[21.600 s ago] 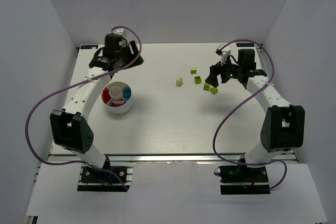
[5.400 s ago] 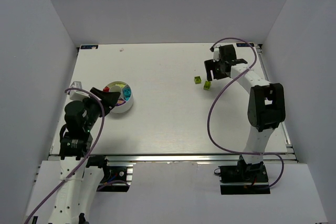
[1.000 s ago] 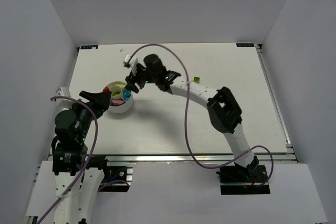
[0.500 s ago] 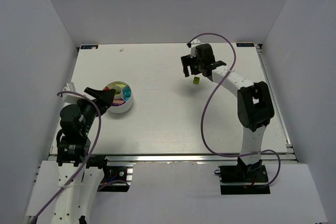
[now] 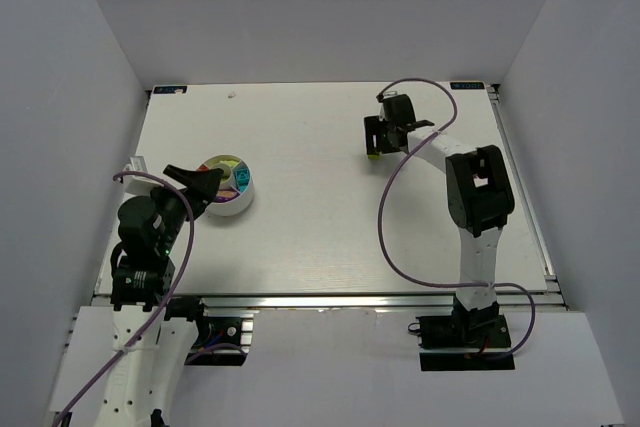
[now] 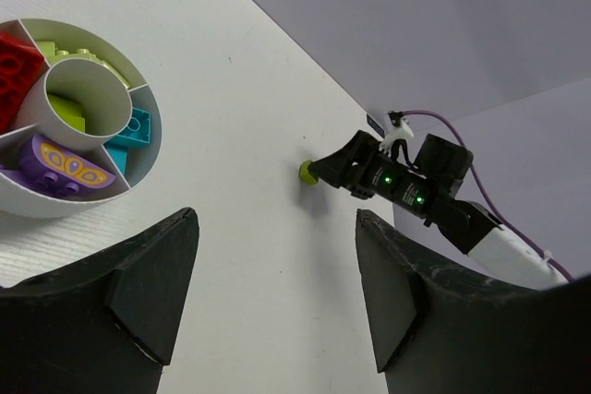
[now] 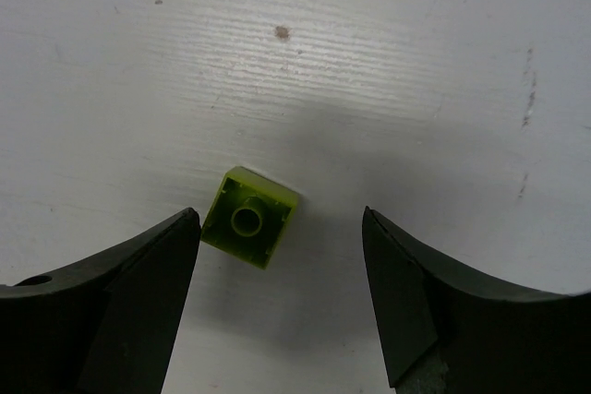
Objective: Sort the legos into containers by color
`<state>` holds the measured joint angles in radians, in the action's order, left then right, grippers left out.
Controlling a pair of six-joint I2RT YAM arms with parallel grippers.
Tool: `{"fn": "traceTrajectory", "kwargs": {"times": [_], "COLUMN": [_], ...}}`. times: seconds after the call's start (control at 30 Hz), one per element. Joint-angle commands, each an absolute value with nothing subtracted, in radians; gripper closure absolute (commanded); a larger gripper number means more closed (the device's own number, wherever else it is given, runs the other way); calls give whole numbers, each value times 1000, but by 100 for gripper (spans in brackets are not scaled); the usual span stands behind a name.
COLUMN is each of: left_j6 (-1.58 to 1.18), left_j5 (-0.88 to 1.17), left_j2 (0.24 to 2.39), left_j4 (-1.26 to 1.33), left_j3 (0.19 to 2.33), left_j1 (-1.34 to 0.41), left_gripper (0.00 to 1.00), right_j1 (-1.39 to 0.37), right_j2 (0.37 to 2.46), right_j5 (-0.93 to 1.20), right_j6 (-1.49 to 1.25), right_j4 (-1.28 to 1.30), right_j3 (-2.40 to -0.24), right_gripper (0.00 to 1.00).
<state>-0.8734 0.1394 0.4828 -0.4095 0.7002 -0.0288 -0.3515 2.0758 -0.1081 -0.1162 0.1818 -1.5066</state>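
Two grippers: black, matte, wedge-shaped fingers on both.
Left gripper (image 6: 277,228): nearest; spread apart, holding nothing, poised at the near side of the dish (image 6: 92,205).
Dish: round, white, smooth-walled, with inner dividers and a small centre cup; its left edge is cut off in the wrist view.
Dish contents: red piece (image 6: 14,76), lime pieces (image 6: 92,57), teal piece (image 6: 134,126), purple piece (image 6: 60,163), each in its own wedge; more lime in the cup; count unclear.
Table (image 7: 416,62): white, fine-grained, a few specks.
Lime brick (image 7: 249,217): far right, well apart from the dish; square, glossy, ring on its upward face.
Right gripper (image 7: 277,220): farthest; spread wide astride the brick, gripping nothing; contact at one finger hard to judge.
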Motion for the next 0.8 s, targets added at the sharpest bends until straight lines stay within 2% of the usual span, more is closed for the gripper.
{"fn": "traceTrajectory", "kwargs": {"times": [0.0,0.23,0.43,0.53,0.57,0.67,0.77], "left_j6": [-882,-884,-884,-884,-884,-884,-882], "left_j5": [149,141,141,143,143,146,150], "left_j2": [489,486,489,489,489,488,485], "left_j4": [-405,-414,-410,-402,-399,-390,-379], "left_j3": [698,693,687,681,678,672,667], "left_j1": [-26,-26,-26,-26,-26,-26,-26], "left_gripper": [22,22,22,22,22,22,22], "right_j1": [-356,-356,-359,-359,-359,-364,-379], "right_j2": [2101,2138,2148,2143,2140,2115,2080], "right_j5": [-72,-57,-64,-52,-42,-9,116], "right_j6": [-166,-184,-166,-137,-127,-94,-51], "right_j4": [186,187,178,173,173,175,172], "right_j3": [-1540,-1563,-1542,-1539,-1540,-1549,-1571], "right_gripper": [25,27,36,47,55,70,83]}}
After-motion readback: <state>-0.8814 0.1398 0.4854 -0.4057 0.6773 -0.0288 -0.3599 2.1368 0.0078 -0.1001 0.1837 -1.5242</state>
